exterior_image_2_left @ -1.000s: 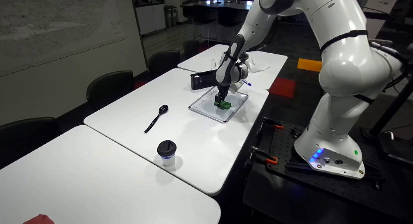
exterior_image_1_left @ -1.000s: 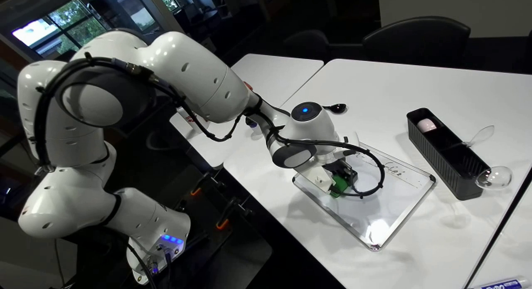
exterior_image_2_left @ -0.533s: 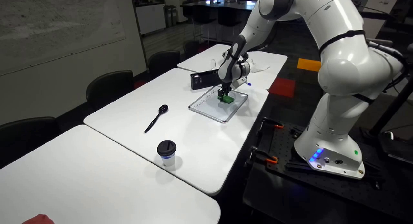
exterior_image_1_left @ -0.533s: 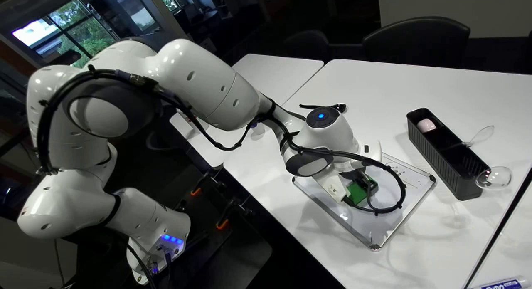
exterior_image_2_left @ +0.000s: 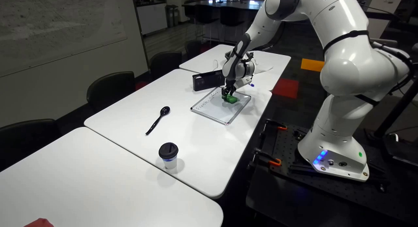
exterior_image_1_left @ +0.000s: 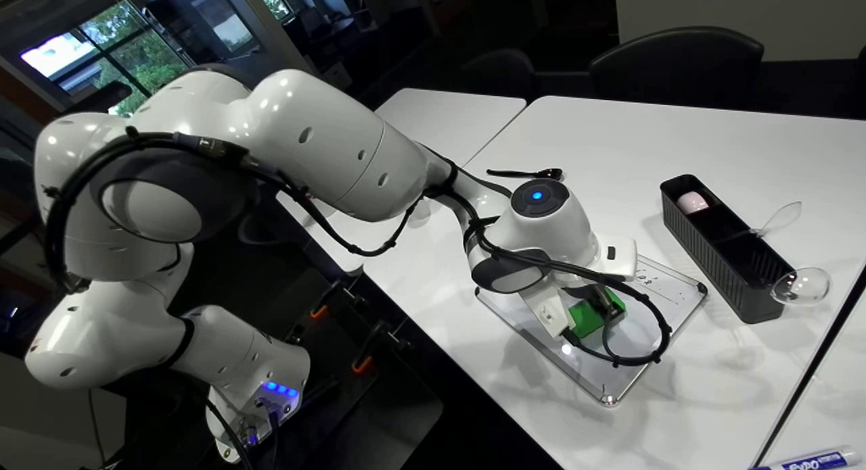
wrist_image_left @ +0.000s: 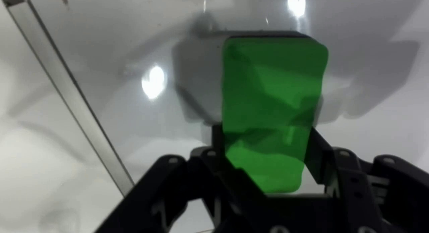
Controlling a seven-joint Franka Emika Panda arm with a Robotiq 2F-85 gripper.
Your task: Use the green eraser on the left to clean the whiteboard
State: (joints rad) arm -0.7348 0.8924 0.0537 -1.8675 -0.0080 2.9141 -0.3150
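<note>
- A black spoon (exterior_image_2_left: pixel 157 121), in an exterior view well left of the claw (wrist_image_left: pixel 265 139): glossy, with a slim handle and an oval bowl, lying on the smooth white desk (exterior_image_2_left: pixel 196 138).
- A cup (exterior_image_2_left: pixel 168 155), also left of the claw and nearer the camera: pale body, blue band, round dark lid, standing upright.
- A dark bin (exterior_image_2_left: pixel 207 80), beyond the claw and slightly left: long, narrow, straight-edged, its walls ribbed.
- The whiteboard (exterior_image_2_left: pixel 210 112), beneath the claw: a shiny rectangle in a slim silvery frame, thin handwriting (exterior_image_2_left: pixel 207 100) along its side left of the claw.
- The claw: black, jointed, hard-edged, its fingers (wrist_image_left: pixel 317 157) clamped on the long sides of the green eraser (wrist_image_left: pixel 271 89), toward one end.
- That eraser sits between the fingers, over the whiteboard: a block with rounded corners and a smooth face; whether it touches the whiteboard, I cannot tell.
- The robot arm (exterior_image_2_left: pixel 346 78), above and right of the claw: shiny white rounded segments with black bands.
</note>
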